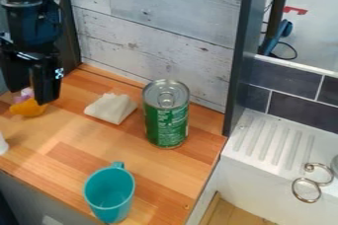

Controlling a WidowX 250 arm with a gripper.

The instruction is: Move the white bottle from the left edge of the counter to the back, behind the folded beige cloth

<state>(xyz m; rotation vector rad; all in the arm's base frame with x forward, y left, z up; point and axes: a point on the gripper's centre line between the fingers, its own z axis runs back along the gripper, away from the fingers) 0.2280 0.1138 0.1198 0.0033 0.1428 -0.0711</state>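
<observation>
One wooden counter [165, 162] carries the work, and over its far left part, as seen, hangs the black arm [29, 9] with its gripper [33, 95]. Whether the gripper is spread, pressed together or pinching something, I cannot tell. A green can [166, 123] stands upright near the wall, apart from the gripper; nearer the front edge is a teal cup [110, 194], its open mouth facing up. Smaller, a crumpled pale cloth [111, 108] lies between the can and the gripper. Smallest of these is the orange item [27, 108] on the counter by the gripper, a pinkish bit [26, 93] just above it; contact is unclear. My judgement is that the step in hand is close work at that orange item, either just short of a grasp or just after a release, and that a sound next move calls for careful alignment, clear of the cloth. As for writing, pale print runs down the can's green label; I leave its words unread
</observation>
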